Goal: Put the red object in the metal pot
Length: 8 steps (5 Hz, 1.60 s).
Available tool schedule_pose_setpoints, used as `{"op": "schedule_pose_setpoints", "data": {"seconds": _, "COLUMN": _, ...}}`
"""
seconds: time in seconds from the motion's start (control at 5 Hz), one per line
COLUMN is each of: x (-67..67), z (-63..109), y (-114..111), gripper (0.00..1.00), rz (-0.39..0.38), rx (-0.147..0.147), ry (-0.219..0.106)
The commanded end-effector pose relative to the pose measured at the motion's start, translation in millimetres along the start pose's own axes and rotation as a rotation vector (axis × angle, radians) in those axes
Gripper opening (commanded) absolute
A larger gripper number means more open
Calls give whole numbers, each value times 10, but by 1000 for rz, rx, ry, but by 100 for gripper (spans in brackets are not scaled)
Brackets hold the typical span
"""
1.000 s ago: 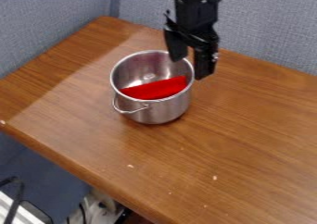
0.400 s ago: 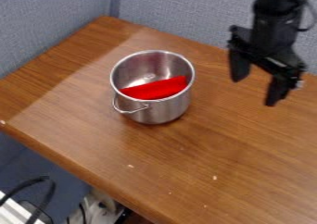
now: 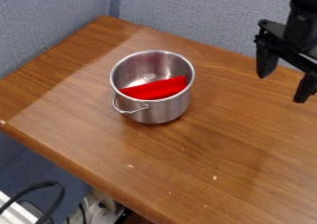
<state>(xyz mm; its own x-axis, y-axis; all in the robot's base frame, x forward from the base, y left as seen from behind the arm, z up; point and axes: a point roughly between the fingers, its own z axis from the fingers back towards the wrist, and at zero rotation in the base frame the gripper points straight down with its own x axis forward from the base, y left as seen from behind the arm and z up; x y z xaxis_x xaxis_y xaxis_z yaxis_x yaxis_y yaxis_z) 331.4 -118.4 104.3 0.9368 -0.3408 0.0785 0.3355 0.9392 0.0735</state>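
The metal pot stands on the wooden table, shiny, with a thin wire handle hanging at its front left. Inside it lies the red object, across the pot's near side. My gripper hangs at the right edge of the view, well clear of the pot and above the table. Its two black fingers point down and stand apart, open, with nothing between them.
The brown wooden table has its left corner and front edge in view, with a drop to the floor beyond. A grey partition wall runs behind it. Cables lie on the floor below the front edge.
My gripper has moved from just above the pot's right rim away to the right side of the view, staying open. The red object has stayed in the pot.
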Motion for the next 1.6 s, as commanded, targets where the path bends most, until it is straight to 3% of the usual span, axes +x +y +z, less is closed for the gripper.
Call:
{"op": "schedule_pose_setpoints", "data": {"seconds": 0.0, "x": -7, "z": 188, "y": 77, "gripper": 100, "rz": 32, "rx": 5, "ry": -40}}
{"op": "schedule_pose_setpoints", "data": {"seconds": 0.4, "x": -189, "z": 322, "y": 190, "gripper": 100, "rz": 50, "rx": 4, "ry": -23}}
{"op": "schedule_pose_setpoints", "data": {"seconds": 0.8, "x": -143, "z": 235, "y": 95, "gripper": 100, "rz": 57, "rx": 25, "ry": -28}}
{"op": "schedule_pose_setpoints", "data": {"seconds": 1.2, "x": -201, "z": 193, "y": -42, "gripper": 100, "rz": -26, "rx": 32, "ry": -29}}
{"op": "schedule_pose_setpoints", "data": {"seconds": 1.4, "x": -176, "z": 91, "y": 44, "gripper": 100, "rz": -55, "rx": 42, "ry": -34}}
